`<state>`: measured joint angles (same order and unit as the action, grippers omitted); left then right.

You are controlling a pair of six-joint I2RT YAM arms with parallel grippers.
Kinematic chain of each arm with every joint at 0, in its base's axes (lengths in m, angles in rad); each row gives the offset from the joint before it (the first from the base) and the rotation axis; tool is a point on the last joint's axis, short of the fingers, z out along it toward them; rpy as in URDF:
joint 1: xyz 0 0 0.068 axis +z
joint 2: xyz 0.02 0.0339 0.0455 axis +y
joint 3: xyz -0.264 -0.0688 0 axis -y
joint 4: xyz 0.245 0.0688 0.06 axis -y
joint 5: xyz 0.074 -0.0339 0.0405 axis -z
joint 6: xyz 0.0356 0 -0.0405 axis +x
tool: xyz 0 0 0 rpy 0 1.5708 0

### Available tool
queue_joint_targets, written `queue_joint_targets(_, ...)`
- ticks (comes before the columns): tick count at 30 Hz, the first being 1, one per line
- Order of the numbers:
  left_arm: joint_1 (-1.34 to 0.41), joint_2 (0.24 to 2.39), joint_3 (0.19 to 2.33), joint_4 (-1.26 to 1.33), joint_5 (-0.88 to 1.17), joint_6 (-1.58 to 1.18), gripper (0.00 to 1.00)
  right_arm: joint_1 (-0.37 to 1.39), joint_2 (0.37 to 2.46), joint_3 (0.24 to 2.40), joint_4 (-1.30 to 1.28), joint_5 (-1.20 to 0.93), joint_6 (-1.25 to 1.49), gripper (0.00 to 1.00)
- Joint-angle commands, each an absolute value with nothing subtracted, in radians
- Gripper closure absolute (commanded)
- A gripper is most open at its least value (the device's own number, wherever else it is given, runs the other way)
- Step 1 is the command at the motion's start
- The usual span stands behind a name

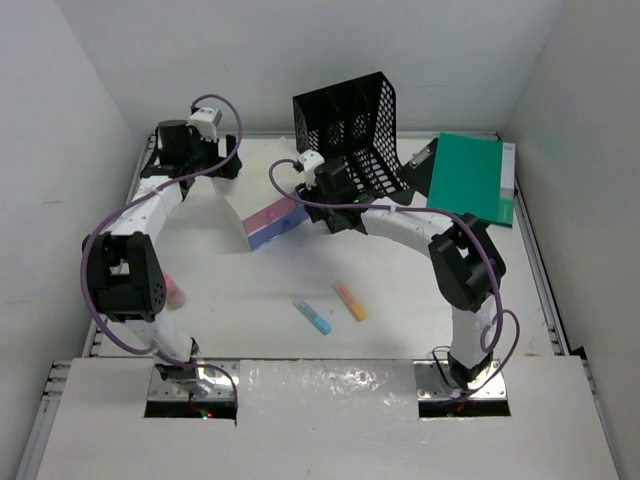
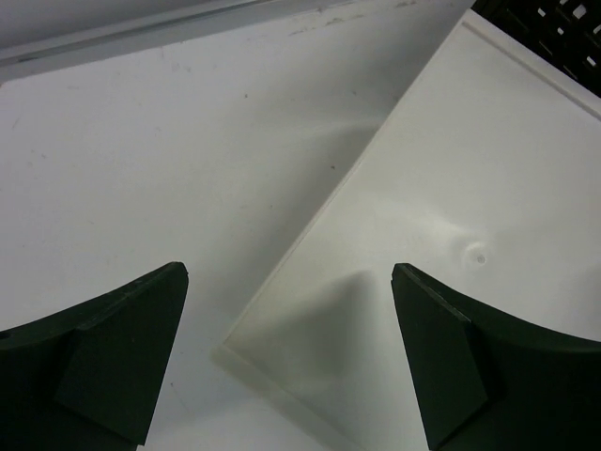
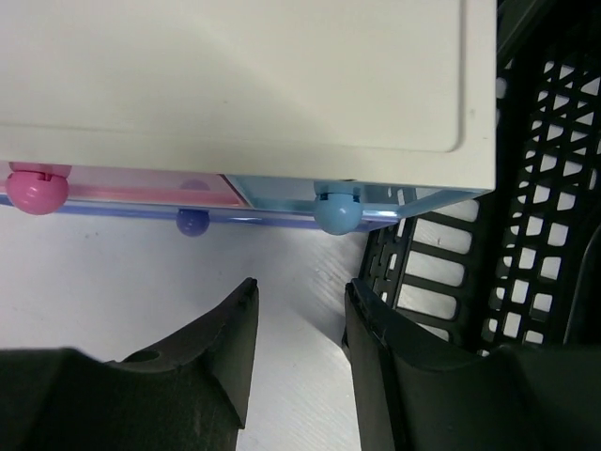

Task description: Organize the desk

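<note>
The white desk carries a small cream-topped drawer box with pink and blue drawers at back centre. My left gripper hangs over the box's back-left end. In the left wrist view it is wide open and empty above a corner of the cream top. My right gripper is low at the box's right end. In the right wrist view it is open and empty. It points at the drawer fronts, just short of the blue knob. A pink knob is at the left.
A black mesh file rack stands behind the right gripper and shows close on the right. A green folder lies at back right. A blue marker and an orange marker lie mid-desk. A pink item sits by the left arm.
</note>
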<state>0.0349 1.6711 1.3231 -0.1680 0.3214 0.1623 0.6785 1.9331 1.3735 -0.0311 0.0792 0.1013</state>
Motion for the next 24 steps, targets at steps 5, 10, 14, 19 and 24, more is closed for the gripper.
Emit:
queue_joint_targets(5,0.009,1.69,1.345,-0.12,0.267,0.221,0.11,0.696,1.95,1.408,0.106,0.184,0.127,0.59)
queue_joint_targets(10,0.009,1.704,1.338,-0.104,0.242,0.245,0.11,0.695,1.996,1.43,0.179,0.21,0.147,0.59)
queue_joint_targets(14,-0.021,1.71,1.341,-0.1,0.242,0.261,0.11,0.696,2.04,1.495,0.149,0.207,0.129,0.6)
queue_joint_targets(19,-0.026,1.712,1.341,-0.084,0.238,0.268,0.11,0.696,2.042,1.494,0.184,0.207,0.107,0.69)
queue_joint_targets(24,-0.031,1.717,1.341,-0.083,0.236,0.285,0.11,0.696,2.04,1.503,0.18,0.233,0.087,0.72)
